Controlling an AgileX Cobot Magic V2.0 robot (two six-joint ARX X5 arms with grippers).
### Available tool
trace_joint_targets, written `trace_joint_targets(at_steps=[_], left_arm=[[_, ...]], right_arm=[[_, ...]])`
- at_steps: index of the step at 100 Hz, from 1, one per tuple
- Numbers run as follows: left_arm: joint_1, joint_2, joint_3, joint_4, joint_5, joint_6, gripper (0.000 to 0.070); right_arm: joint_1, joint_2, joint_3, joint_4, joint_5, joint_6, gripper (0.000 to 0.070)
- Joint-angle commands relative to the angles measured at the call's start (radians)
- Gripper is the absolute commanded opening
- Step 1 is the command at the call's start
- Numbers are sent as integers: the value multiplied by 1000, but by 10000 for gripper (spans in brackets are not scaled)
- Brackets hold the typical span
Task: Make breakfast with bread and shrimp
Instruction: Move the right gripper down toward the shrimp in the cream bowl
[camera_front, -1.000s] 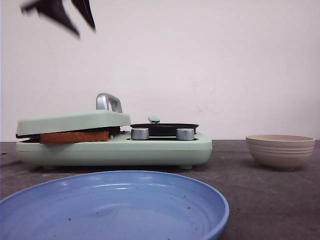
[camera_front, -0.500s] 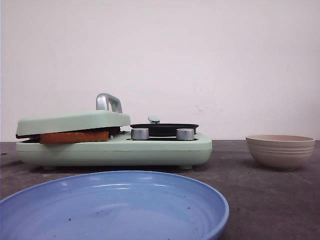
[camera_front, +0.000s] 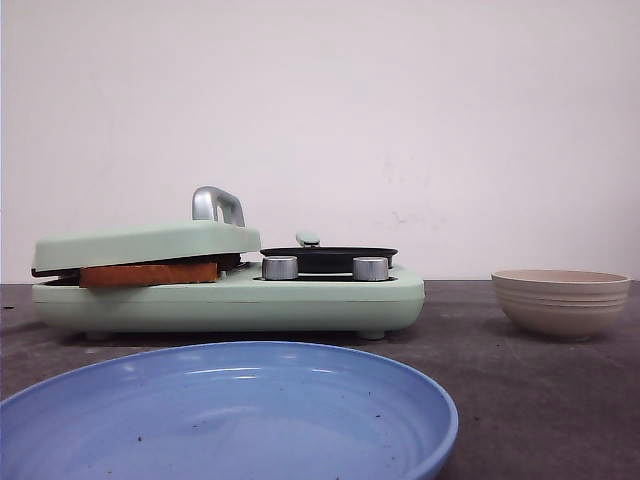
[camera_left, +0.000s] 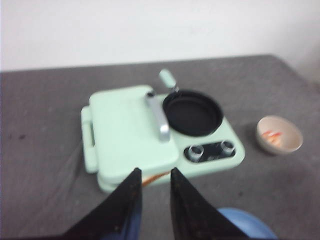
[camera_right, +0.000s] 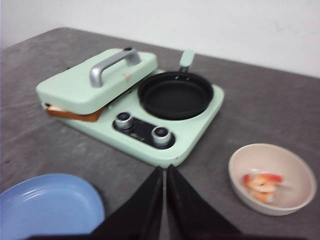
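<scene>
A slice of bread (camera_front: 150, 273) with a brown crust lies clamped under the shut lid (camera_front: 150, 242) of the mint-green breakfast maker (camera_front: 300, 300); only its edge shows, also in the right wrist view (camera_right: 75, 115). Shrimp (camera_right: 262, 182) lie in a beige bowl (camera_right: 272, 177) to the right of the maker. My left gripper (camera_left: 155, 172) hangs high above the maker's front edge, open and empty. My right gripper (camera_right: 164, 168) is shut on nothing, above the table in front of the maker. Neither gripper shows in the front view.
A black pan (camera_right: 175, 95) sits empty on the maker's right half, behind two silver knobs (camera_right: 142, 127). A silver handle (camera_front: 217, 204) stands on the lid. A blue plate (camera_front: 230, 420) lies empty at the table's front. The beige bowl (camera_front: 560, 300) stands at the right.
The dark gripper seen at the upper left of the front view a second ago has risen out of that view. Nothing on the table has moved.
</scene>
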Motion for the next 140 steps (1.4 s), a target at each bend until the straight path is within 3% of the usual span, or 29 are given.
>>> trace_joint_targets(at_steps=[1,15,29,40,62,66,75,80,97,117,140], left_arm=[[-4,-14,-35,9,-3,6,15],[-4,-71,-156,20,-3,-42,15],[-4,-129,-247,78,-2,-65,15],[-4,-153,-267,87,-3,-69,15],[-4,-184,-267,76,-3,-68,15],[-4,-190,-267,73,-3,-68,15],[-4,-206,-267,63,-3,-68,15],[-4,-216,-267,53,-3,-68,15],[-4,-248,-267,29,-3,-68,15],[-4,-277,-267,26,-3,-69,15],[-4,-280,-267,27,-3,-68,15]], right_arm=[[8,21,4,10,-23,57,3],[6,85,4,22,-90,172,3],[-14,177,29,92,-205,223,3],[-58,263,120,69,-249,204,3],[-244,448,380,-97,-260,63,7],[-288,480,415,-113,-261,56,37],[-386,547,462,-121,-289,43,203],[-437,585,468,-117,-307,43,245],[-570,730,468,-141,-330,36,259],[-660,886,468,-138,-322,80,361],[-669,1016,468,-109,-296,124,359]])
